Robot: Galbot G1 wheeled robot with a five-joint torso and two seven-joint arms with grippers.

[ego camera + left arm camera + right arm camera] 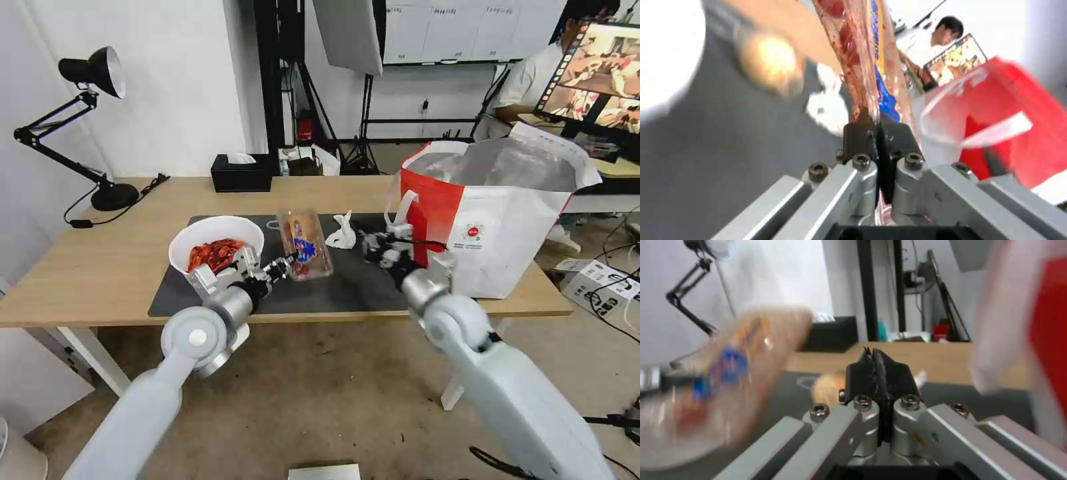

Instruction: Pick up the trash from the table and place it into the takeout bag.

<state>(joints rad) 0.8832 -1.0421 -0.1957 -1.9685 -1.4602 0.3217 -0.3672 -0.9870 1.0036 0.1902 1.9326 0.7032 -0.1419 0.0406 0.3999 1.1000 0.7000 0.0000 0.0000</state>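
My left gripper [289,262] is shut on the near edge of the clear plastic tray [305,241], which stands tilted over the dark mat [347,288]; the left wrist view shows the fingers [862,133] pinching the tray [862,56]. Beyond it lie a crumpled white tissue [344,232] and a blurred beige ball [769,63]. The white bowl of crayfish shells [215,248] sits beside my left wrist. My right gripper [369,245] hangs shut and empty by the handle of the takeout bag [497,227], which stands open on the table [100,267] at the right.
A black tissue box [241,173] sits at the table's far edge and a black desk lamp [93,120] at the far left. A cord trails from the lamp's base. The bag's white loop handle [400,207] hangs close to my right gripper.
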